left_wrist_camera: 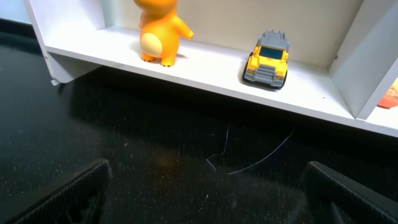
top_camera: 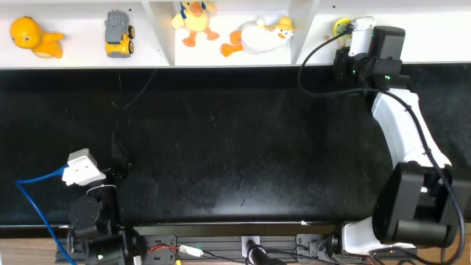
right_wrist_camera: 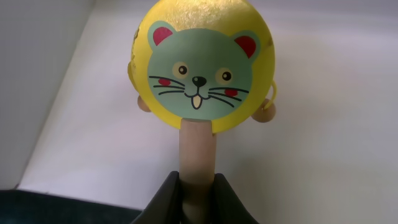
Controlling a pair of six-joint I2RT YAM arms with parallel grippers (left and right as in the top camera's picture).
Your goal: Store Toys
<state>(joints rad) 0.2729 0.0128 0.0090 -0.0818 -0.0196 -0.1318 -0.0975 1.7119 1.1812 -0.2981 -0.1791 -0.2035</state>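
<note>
A yellow drum rattle (right_wrist_camera: pixel 200 65) with a painted animal face and small side beads stands over the white shelf floor (right_wrist_camera: pixel 329 143). My right gripper (right_wrist_camera: pixel 198 185) is shut on its wooden handle (right_wrist_camera: pixel 198 149). From above, the rattle (top_camera: pixel 341 28) sits in the shelf's right compartment, with the right gripper (top_camera: pixel 355 38) at it. My left gripper (left_wrist_camera: pixel 206 169) is open and holds nothing. It hangs low over the black table (left_wrist_camera: pixel 155 155), facing an orange figure (left_wrist_camera: pixel 159 30) and a yellow truck (left_wrist_camera: pixel 268 58) on the shelf.
The white shelf (top_camera: pixel 235 59) along the table's far edge holds an orange figure (top_camera: pixel 35 37), a yellow truck (top_camera: pixel 118 34), a yellow duck plush (top_camera: pixel 195 18) and a white duck plush (top_camera: pixel 261 35). White dividers (top_camera: pixel 163 29) separate its compartments. A blue cable (top_camera: pixel 40 193) trails by the left arm.
</note>
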